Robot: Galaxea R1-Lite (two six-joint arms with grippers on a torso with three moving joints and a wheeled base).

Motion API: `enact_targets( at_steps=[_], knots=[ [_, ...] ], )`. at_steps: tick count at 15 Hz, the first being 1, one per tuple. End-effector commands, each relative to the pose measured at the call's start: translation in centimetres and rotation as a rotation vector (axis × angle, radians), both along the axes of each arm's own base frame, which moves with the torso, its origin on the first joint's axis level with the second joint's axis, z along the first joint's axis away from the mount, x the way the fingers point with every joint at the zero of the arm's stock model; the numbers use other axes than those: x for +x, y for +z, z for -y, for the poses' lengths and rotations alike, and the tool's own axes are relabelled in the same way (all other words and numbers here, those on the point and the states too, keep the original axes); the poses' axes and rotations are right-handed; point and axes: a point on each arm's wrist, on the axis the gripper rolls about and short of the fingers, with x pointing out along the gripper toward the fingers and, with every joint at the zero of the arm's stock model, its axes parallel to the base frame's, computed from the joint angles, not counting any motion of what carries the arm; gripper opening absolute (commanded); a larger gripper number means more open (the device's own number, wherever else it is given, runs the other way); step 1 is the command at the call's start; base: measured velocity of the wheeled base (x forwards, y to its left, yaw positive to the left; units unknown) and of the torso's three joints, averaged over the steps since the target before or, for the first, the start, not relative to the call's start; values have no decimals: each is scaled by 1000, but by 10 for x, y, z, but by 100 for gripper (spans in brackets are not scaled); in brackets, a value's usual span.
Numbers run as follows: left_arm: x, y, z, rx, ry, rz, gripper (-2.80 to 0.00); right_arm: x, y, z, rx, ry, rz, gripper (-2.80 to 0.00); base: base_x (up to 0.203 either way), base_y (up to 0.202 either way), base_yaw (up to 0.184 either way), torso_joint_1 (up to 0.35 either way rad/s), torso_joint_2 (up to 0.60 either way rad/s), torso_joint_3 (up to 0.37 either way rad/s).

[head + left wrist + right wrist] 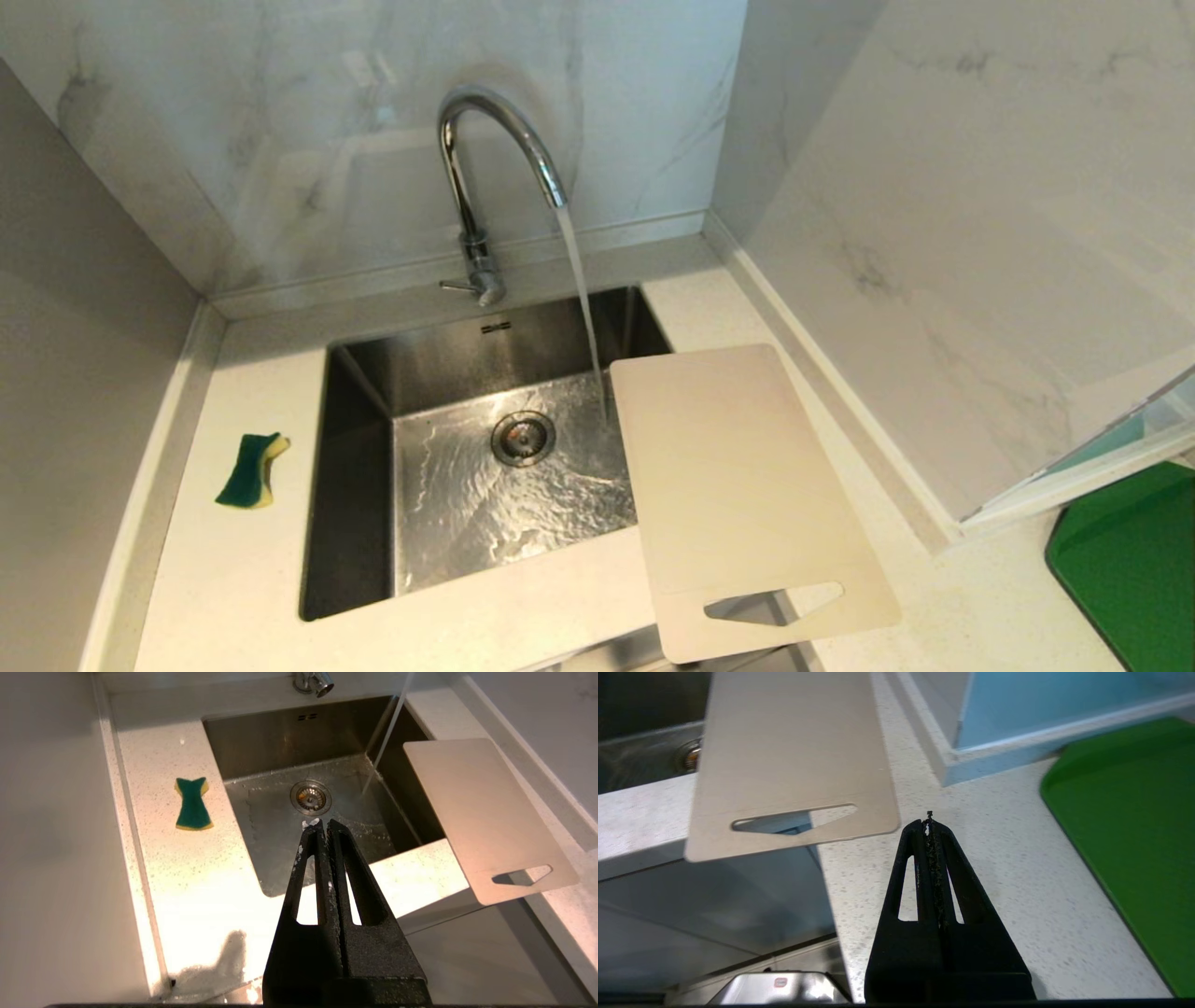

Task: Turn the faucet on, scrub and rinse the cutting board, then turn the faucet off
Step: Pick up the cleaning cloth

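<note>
At nine o'clock of the sink (359, 373), on the pale counter (243, 569), a green-and-yellow sponge (250, 469) is seen lying untouched, well apart from everything else. At twelve o'clock the faucet (485, 168) is found already running — a stream (583, 299) falls from its arched spout and lands on the basin floor close to the board's far left corner, so the first step can be judged done and the scrubbing step is in hand. The left gripper (320, 823) is pressed shut and empty, held above the basin's front part; the sponge would next have to be fetched, which calls for the jaws to be parted first. At three o'clock the cutting board (738, 495) is laid flat, its left edge overhanging the sink's right rim and its slotted handle end jutting past the counter's front edge — thin, cream-white, round-cornered, with no visible soil. Further right, the right gripper (930, 823) is also closed on nothing, held over the counter between the board and a green mat (1134, 826).
</note>
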Motion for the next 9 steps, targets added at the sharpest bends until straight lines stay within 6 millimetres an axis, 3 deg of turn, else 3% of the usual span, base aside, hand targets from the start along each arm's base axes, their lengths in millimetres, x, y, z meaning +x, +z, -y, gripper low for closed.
enact_targets(
  at_steps=[1,4,9],
  knots=[
    [0,-17,-2,1,-33,18,-280,0,0,1,0,30,0,-280,0,0,0,0,0,0],
    [-2,-30,-6,7,-66,22,-280,0,0,1,0,28,0,-280,0,0,0,0,0,0],
    [-6,-91,-9,121,-39,88,-280,0,0,1,0,30,0,-280,0,0,0,0,0,0]
  ],
)
